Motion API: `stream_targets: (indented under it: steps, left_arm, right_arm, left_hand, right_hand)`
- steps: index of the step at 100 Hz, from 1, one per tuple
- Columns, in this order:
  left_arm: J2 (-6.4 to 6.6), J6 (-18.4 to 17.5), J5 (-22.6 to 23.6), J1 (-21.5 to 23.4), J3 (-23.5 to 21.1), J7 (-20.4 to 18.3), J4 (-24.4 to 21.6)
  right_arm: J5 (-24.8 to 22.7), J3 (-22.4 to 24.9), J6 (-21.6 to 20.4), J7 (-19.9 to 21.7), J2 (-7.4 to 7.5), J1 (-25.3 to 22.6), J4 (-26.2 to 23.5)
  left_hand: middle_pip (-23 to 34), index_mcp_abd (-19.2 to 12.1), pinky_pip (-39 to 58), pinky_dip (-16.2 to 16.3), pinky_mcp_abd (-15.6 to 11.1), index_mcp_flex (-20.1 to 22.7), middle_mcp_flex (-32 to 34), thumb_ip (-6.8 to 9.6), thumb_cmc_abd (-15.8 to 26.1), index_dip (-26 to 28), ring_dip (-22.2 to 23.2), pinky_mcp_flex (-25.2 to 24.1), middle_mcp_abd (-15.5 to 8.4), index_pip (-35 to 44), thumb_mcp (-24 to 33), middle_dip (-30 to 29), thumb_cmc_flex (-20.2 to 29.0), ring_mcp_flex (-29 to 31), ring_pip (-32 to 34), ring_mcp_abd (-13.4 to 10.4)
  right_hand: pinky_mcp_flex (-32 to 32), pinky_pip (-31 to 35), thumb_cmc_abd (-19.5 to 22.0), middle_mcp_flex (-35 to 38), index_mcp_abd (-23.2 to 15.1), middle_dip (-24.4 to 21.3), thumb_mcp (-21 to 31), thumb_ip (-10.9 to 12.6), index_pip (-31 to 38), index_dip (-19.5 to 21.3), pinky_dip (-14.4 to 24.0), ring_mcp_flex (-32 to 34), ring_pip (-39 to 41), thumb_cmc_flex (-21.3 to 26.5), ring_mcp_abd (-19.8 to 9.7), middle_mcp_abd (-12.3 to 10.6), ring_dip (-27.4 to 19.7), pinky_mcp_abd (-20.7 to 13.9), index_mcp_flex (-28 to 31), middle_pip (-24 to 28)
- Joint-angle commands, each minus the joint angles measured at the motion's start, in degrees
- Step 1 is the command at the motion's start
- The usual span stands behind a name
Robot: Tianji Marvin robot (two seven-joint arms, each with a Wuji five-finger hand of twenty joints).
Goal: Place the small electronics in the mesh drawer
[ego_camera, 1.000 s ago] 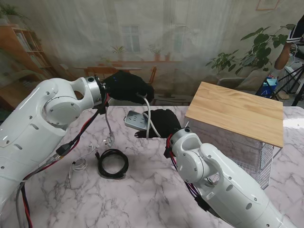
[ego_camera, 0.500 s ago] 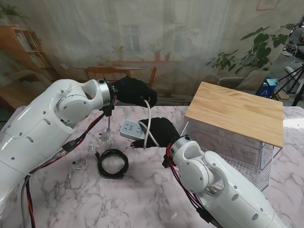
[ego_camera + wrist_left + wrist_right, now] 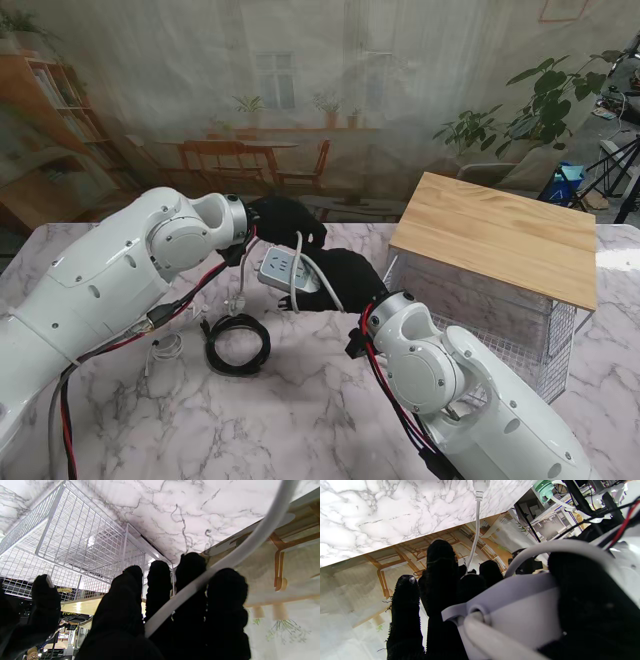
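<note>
The black-gloved right hand is closed around a white power strip, held above the marble table near the centre. The strip tilts, sockets up. Just beside it at ten o'clock, the left hand grips the strip's white cord, which runs across its fingers. At three o'clock from the hands stands the mesh drawer under a wooden top. A coiled black cable lies at seven o'clock, a thin white cable beside it.

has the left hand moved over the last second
Yes. In the stand view the left hand has come down and shifted right, closing on the wood-topped mesh drawer, while the black cable coil stayed put.
</note>
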Motion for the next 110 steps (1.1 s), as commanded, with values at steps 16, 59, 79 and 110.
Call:
stream_targets:
  steps: [16, 59, 79, 110]
  left_arm:
    - [-0.97, 0.7, -1.6, -0.5, 0.8, -0.3, 0.3]
    - [1.16, -2.8, -0.4, 6.1, -10.2, -4.4, -10.0]
    - [2.16, -5.9, 1.3, 9.4, -14.9, -6.3, -15.2]
    - [2.32, -8.1, 2.5, 9.9, -15.5, -6.3, -19.6]
  right_arm:
    - [-0.2, -0.4, 0.1, 0.9, -0.1, 0.4, -0.2]
    - [-0.4, -1.5, 4.1, 0.7, -0.5, 3.5, 3.4]
    - [-0.1, -2.6, 6.9, 0.8, -0.83, 6.2, 5.8]
    - [0.6, -5.5, 7.1, 2.2, -0.85, 8.6, 8.0]
  left_hand:
    - [1.8, -1.3, 3.7, 1.2, 0.8, 0.3, 1.0, 1.38, 2.9, -0.5, 1.4, 1.2, 0.9, 0.1, 2.3, 1.4, 4.8, 2.1, 5.1, 1.8]
    - [3.3, -0.1, 6.9, 1.1, 1.1, 1.3, 3.9, 2.19, 1.2, -1.2, 1.1, 5.4, 1.3, 0.4, 3.1, 1.8, 4.8, 5.6, 8.0, 1.8]
    - [4.0, 0.8, 9.0, 0.0, 0.9, 2.2, 6.1, 2.89, -0.3, -1.7, 0.4, 8.8, 1.6, 0.3, 3.7, 1.6, 4.7, 8.4, 9.6, 1.6]
    - [5.3, 0.9, 12.1, -3.0, 0.5, 3.0, 8.3, 3.53, -1.8, -2.2, -0.9, 11.7, -0.9, 0.3, 5.6, 1.5, 3.4, 10.9, 11.9, 1.1]
  right_hand:
    - [-0.2, 0.7, 12.5, 2.6, -11.0, 0.3, 11.9, -0.9, 2.4, -0.4, -0.2, 2.1, 4.2, 11.9, -1.8, -0.2, -0.1, 0.6, 3.8, 3.6]
    - [-0.3, 0.6, 12.5, 2.6, -10.9, 0.3, 11.9, -0.9, 2.4, -0.3, -0.2, 2.0, 4.2, 12.0, -1.7, -0.2, -0.1, 0.7, 3.8, 3.6]
    - [-0.3, 0.7, 12.5, 2.6, -10.8, 0.3, 11.9, -1.0, 2.4, -0.3, -0.2, 2.0, 4.3, 12.0, -1.7, -0.2, 0.0, 0.7, 3.7, 3.6]
    - [-0.4, 0.6, 12.6, 2.5, -10.9, 0.3, 11.8, -0.9, 2.4, -0.4, -0.2, 1.8, 4.4, 12.1, -1.6, 0.0, 0.0, 0.6, 3.6, 3.5]
